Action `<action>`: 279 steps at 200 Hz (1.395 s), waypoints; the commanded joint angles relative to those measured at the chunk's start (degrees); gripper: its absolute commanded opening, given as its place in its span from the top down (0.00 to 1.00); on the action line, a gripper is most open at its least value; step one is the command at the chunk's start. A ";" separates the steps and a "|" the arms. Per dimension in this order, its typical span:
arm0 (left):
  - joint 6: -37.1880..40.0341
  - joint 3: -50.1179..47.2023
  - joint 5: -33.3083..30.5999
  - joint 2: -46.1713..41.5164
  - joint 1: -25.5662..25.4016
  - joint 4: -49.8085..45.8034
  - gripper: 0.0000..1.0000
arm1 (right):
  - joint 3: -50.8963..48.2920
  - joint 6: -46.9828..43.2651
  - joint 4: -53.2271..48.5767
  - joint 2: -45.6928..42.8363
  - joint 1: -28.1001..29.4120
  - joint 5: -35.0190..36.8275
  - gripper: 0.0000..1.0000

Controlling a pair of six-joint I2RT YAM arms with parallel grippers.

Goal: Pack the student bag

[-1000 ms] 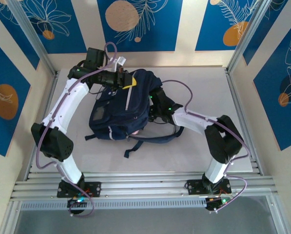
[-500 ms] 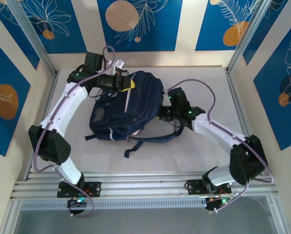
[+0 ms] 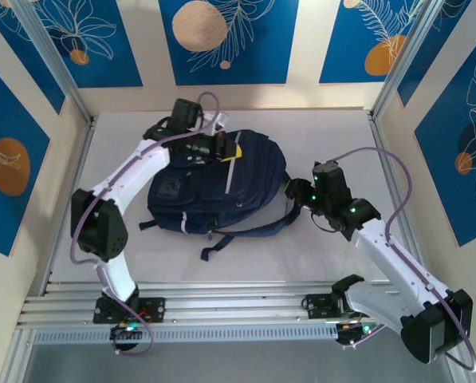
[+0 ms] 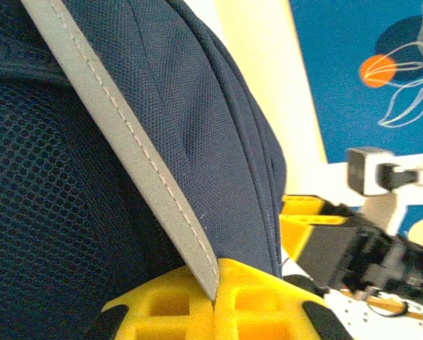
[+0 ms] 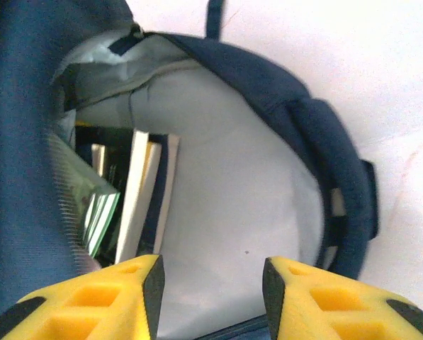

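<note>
Left claw (image 3: 231, 152), its yellow fingers pressed together, is pinching the pale grey stripe trim (image 4: 126, 142) of the large navy-blue fabric student bag (image 3: 214, 191) at the bag's far end. In the left wrist view the two yellow pads meet on the tip of that trim, with navy weave on one side and dark mesh on the other. The bag is in the middle of the pale grey desk (image 3: 333, 128), its far end held up by the left claw, front pockets facing up, and its dark shoulder straps (image 3: 249, 230) trail over the desk on the near side. The right claw (image 3: 292, 190) hangs just beside the bag's right end, apart from the fabric, with its yellow fingers (image 5: 126, 290) spread and nothing between them. From the right wrist view, the right claw (image 5: 211, 283) faces the bag's mouth, which gapes wide and shows a light grey lining (image 5: 225, 212). A few thin books (image 5: 144, 198) stand on edge inside, leaning against the left side of the compartment, beside something with a glossy green cover whose kind I cannot tell. A padded navy strap (image 5: 331, 163) curves round the right side of the opening.
</note>
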 commanded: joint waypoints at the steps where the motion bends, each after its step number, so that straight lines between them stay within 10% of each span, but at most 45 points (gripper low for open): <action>1: 0.58 2.63 -3.35 3.12 -3.26 2.88 1.00 | -1.00 -0.72 -2.99 -0.88 -0.21 4.03 0.58; 57: 1.47 3.98 -8.71 9.83 -7.63 2.08 0.94 | -3.33 -6.89 1.42 -2.98 2.06 -1.42 0.58; 113: 4.96 9.59 -12.03 5.87 -5.85 -4.30 0.47 | -3.94 -18.48 5.06 -5.11 19.34 -4.24 0.53; 202: -4.70 -19.12 -25.28 -25.63 4.75 -0.37 0.40 | -8.64 -28.72 30.60 18.49 48.09 -3.19 0.38; 231: -4.81 -23.69 -28.68 -31.05 5.98 -0.24 0.36 | -13.25 -26.73 49.26 25.96 49.49 3.98 0.38; 279: -5.76 -29.49 -28.62 -34.62 7.74 3.80 0.36 | -9.15 -15.48 49.75 35.00 45.81 8.01 0.46</action>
